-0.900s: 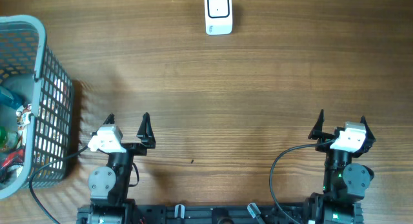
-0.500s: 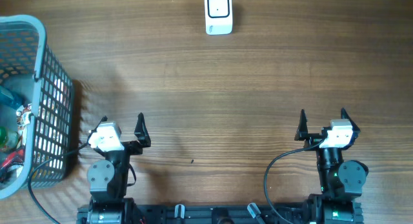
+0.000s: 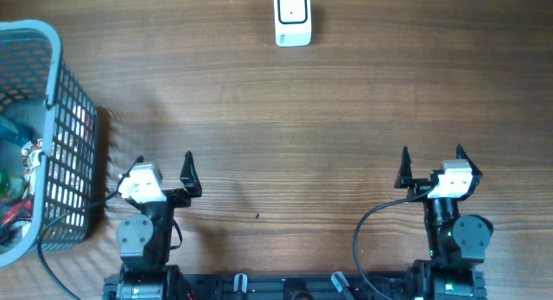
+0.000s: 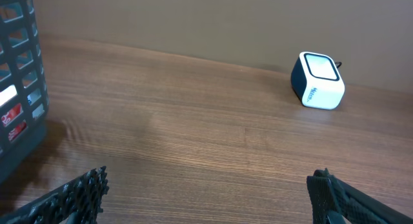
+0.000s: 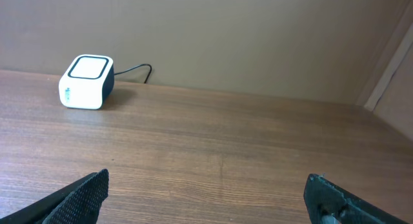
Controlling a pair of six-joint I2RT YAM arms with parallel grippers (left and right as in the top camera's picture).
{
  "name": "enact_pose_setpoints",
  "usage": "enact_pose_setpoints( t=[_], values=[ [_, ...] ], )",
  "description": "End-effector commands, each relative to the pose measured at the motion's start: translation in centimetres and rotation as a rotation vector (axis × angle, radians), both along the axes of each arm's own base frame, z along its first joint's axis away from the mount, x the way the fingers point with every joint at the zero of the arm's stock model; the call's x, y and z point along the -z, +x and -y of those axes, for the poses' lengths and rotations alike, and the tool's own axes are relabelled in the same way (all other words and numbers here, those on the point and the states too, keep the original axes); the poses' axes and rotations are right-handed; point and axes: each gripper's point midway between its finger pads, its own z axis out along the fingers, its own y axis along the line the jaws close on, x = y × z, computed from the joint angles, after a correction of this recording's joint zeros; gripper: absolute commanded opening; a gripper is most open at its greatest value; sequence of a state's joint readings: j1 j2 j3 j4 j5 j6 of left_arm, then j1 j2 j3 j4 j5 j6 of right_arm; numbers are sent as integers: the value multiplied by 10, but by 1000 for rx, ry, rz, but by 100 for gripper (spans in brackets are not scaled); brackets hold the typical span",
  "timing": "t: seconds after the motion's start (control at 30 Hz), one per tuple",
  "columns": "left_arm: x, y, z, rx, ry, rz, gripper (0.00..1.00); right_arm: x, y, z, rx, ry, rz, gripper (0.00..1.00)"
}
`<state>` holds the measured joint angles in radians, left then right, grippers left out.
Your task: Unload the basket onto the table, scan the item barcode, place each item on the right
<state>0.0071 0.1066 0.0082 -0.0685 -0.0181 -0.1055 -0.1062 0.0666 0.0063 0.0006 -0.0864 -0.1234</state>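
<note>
1. Sitting just left of the left claw (image 3: 164, 158), the basket (image 3: 73, 118) holds the items (image 3: 10, 131).
2. The left claw is spread, pinching nothing.
3. The scanner (image 3: 292, 17) stands far ahead, between both claws.
4. The right claw (image 3: 432, 150) is spread, empty.

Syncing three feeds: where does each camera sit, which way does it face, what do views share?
Overhead: above the table, straight down; left gripper, right gripper, basket, scanner.
Left wrist: low on left arm, facing the far wall; own fingertips, basket left, scanner right.
Right wrist: low on right arm, same heading; own fingertips, scanner left.
Shared: all show the scanner.
</note>
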Motion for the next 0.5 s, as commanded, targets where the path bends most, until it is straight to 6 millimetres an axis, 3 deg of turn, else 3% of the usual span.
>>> enact_pose_setpoints(
  t=[0.0,0.17,0.2,0.23,0.33,0.4,0.47],
  values=[
    [2,0,-4,-14,25,-5,100,0,0,-4,-23,19,0,100],
    [2,0,-3,-12,21,-5,100,0,0,-4,-23,19,0,100],
    [-12,1,20,109,-74,51,100,0,0,-4,-23,20,0,100],
    [-22,-5,56,304,-237,60,100,0,0,-4,-23,19,1,100],
    [-45,-42,121,721,-518,3,100,0,0,-4,-22,19,0,100],
    [-82,-71,142,949,-466,121,100,0,0,-4,-23,19,0,100],
    [-111,-85,146,1021,-396,249,100,0,0,-4,-23,19,0,100]
  ],
)
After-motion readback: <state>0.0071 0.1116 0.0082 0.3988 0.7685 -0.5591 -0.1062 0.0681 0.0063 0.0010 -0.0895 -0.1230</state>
